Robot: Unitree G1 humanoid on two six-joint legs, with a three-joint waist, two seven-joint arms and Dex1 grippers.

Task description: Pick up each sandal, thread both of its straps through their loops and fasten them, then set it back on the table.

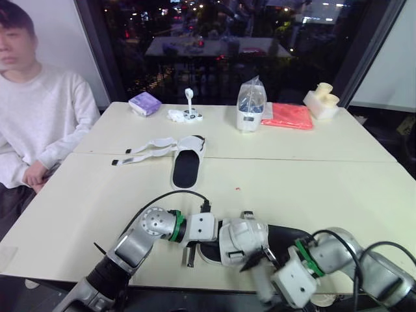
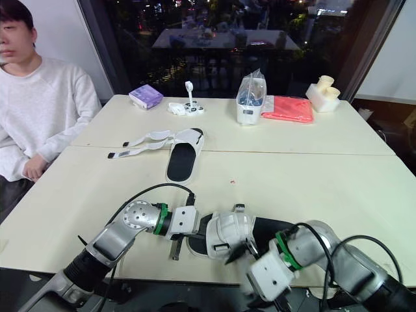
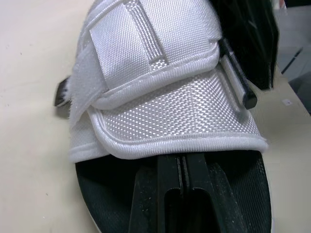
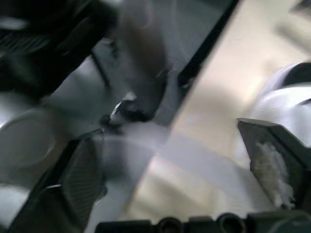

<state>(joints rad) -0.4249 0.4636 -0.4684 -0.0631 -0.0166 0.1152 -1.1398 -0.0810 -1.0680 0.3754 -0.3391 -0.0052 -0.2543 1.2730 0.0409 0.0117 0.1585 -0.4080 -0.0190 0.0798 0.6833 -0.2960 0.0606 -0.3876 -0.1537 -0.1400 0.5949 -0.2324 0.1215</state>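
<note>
White woven straps cross the near sandal (image 1: 242, 242), which lies on the table (image 1: 312, 182) at lower centre, long axis left to right. The left gripper (image 3: 182, 162), fingers pressed together, rests on the black footbed at its left end, so it is nearer. The right gripper (image 4: 167, 136), fingers spread, hangs blurred off the table edge below the sandal. The sandal's right end hides behind the right arm, and whether the straps are fastened is unclear. The far sandal (image 1: 185, 168) lies mid-frame, straps loose.
</note>
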